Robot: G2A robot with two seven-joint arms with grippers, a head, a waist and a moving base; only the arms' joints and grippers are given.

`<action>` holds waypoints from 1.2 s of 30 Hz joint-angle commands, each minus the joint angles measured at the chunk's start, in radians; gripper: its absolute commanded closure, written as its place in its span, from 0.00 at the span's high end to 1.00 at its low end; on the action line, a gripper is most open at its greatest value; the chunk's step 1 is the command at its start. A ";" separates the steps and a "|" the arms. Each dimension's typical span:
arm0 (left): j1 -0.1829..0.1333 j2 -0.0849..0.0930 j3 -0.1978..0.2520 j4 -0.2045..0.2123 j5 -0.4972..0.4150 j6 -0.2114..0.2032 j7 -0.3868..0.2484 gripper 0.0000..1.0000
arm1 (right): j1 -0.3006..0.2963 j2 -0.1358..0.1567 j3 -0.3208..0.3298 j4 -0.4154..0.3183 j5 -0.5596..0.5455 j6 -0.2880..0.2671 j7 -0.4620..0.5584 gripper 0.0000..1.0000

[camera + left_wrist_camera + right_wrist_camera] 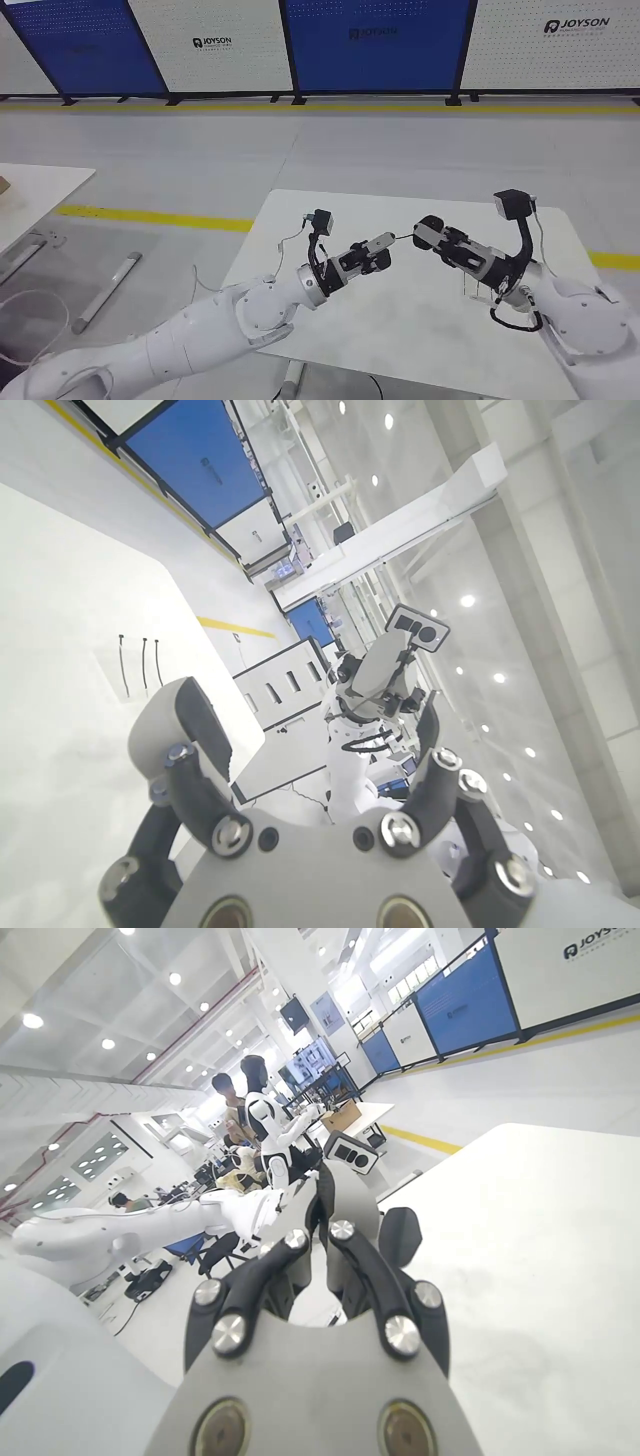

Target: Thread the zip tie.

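Lying nearest on the white table (400, 330), three spare ties (144, 662) sit side by side, roughly parallel and apart from one another, close beside the right arm and touched by neither gripper. Above the middle of the table the two arms meet tip to tip. The left gripper (385, 243) hangs with its fingers (205, 720) spread wide and nothing between them. Facing it, the right gripper (425, 233) has its fingers pressed together. From its tip a thin dark strip, the zip tie (403, 237), runs across the small gap toward the left gripper. The right gripper seems to pinch one end of it. I cannot tell whether the other end touches the left gripper. Past the table's far edge a yellow line (150, 217) crosses the grey floor. Blue and white panels (378, 45) stand along the back.
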 commanded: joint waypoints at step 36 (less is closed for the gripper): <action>0.135 -0.060 -0.183 -0.025 -0.008 0.000 -0.142 0.00 | -0.005 -0.029 0.000 0.032 -0.014 0.071 0.009 0.00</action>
